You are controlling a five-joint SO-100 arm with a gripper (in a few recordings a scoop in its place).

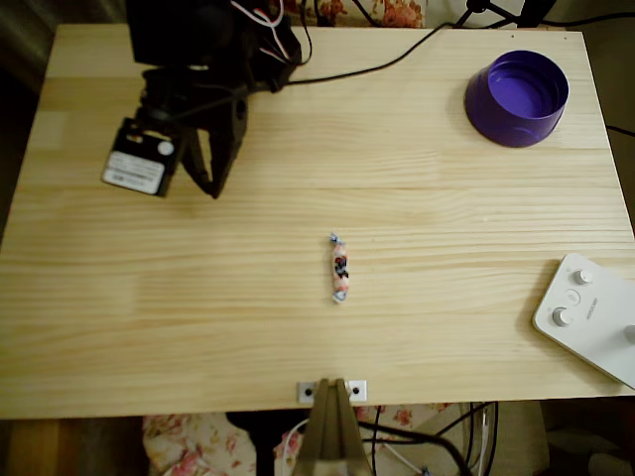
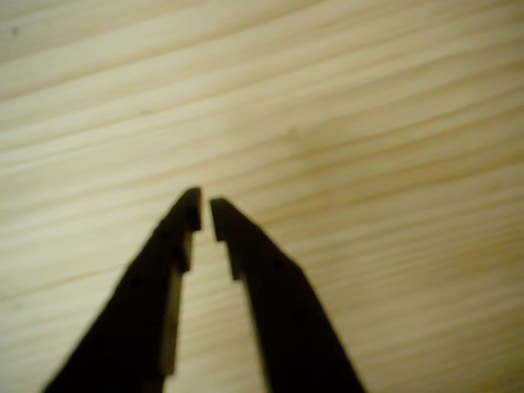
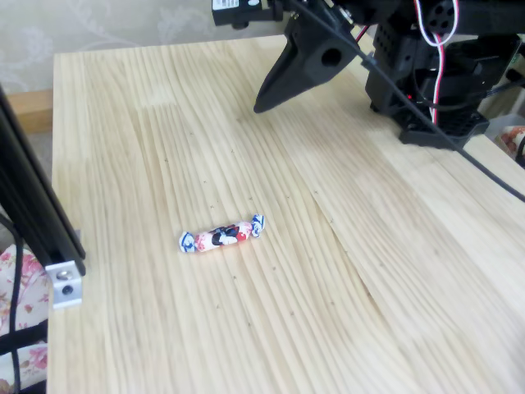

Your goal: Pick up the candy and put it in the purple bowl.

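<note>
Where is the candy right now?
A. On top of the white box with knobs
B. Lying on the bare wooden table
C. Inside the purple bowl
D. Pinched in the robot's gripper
B. In the overhead view the candy lies by itself on the table, far from the purple bowl, and the gripper hangs apart from it with nothing between its fingers.

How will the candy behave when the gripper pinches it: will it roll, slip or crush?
The candy lies flat on the bare table, long and rounded, so it may roll sideways if nudged. Its wrapper looks smooth, so it could slip between narrow fingertips. The twisted ends look thin and floppy; gripping the thicker middle seems safer. It is small, probably light.
</note>
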